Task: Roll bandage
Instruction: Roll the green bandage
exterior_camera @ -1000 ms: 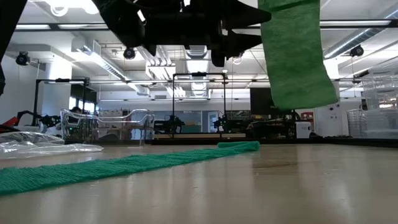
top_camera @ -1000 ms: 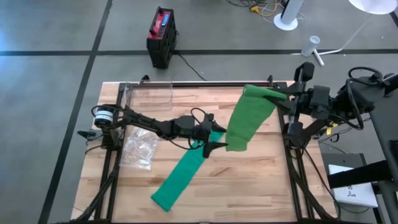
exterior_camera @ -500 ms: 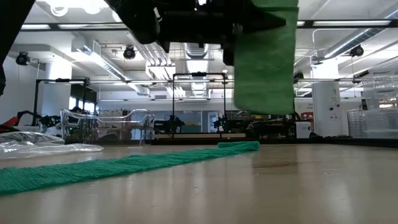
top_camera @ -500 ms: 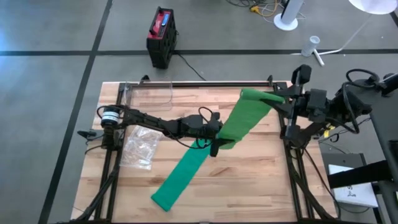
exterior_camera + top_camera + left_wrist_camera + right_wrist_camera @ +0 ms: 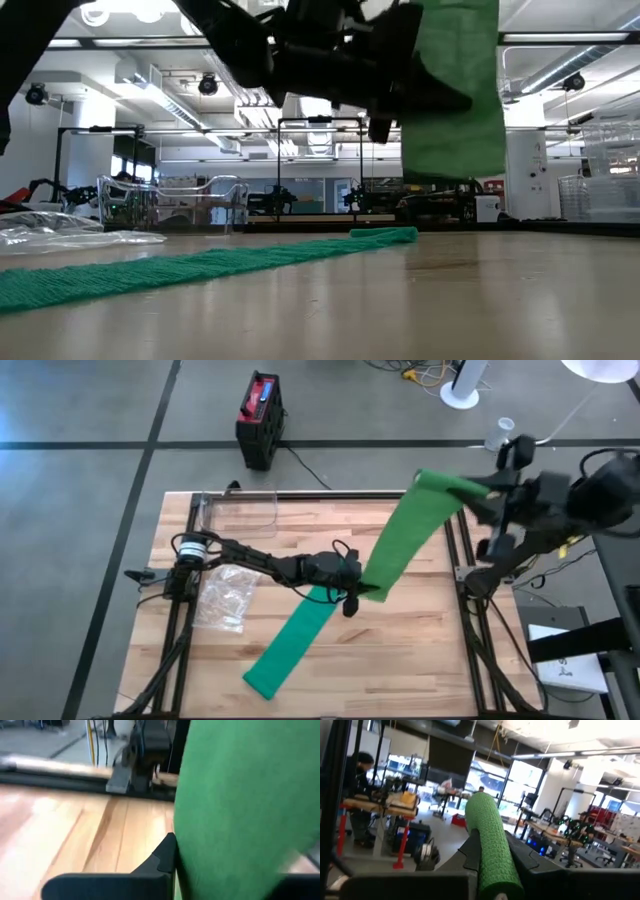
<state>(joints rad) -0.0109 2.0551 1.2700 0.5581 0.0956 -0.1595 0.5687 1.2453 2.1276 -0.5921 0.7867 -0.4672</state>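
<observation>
Table of pale wood carries a teal strip flat on the boards, and my green bandage, a separate long strip, runs above the table up into the air toward the far-right corner. My right gripper pinches the raised far end above the table's right edge. My left gripper, at mid-table, is pressed together at the green strip's lower end. Crinkled plastic bag lies at the left side.
</observation>
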